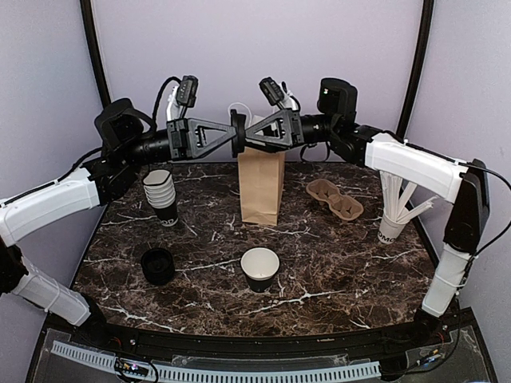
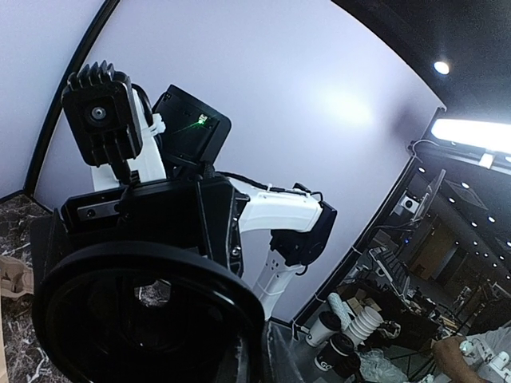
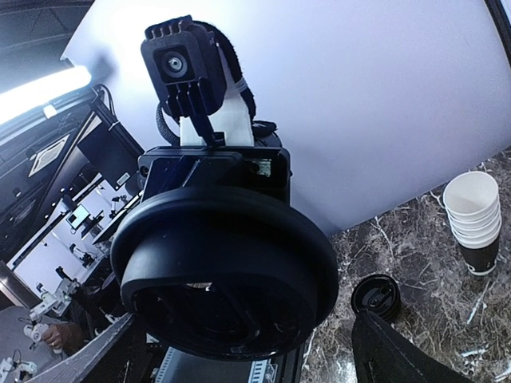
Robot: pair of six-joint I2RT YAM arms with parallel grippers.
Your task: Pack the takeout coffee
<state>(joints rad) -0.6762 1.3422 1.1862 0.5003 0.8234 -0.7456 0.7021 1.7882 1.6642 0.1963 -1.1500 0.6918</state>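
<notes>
The takeout coffee cup [image 1: 260, 269], black outside and white inside, stands lidless on the table's near middle. Its round black lid [image 1: 238, 134] is held edge-on in the air above the brown paper bag [image 1: 261, 187]. My left gripper [image 1: 232, 136] is shut on the lid from the left. My right gripper [image 1: 247, 134] faces it from the right, jaws spread wide on either side of the lid [image 3: 227, 271], with a gap between the rim and the right fingertip [image 3: 391, 351]. In the left wrist view the lid [image 2: 144, 311] fills the lower left and hides my fingers.
A stack of lidless cups [image 1: 160, 195] stands left of the bag. A second black lid [image 1: 157, 265] lies at the near left. A cardboard cup carrier [image 1: 335, 199] sits right of the bag, and a white cup of stirrers [image 1: 393, 223] stands at the far right.
</notes>
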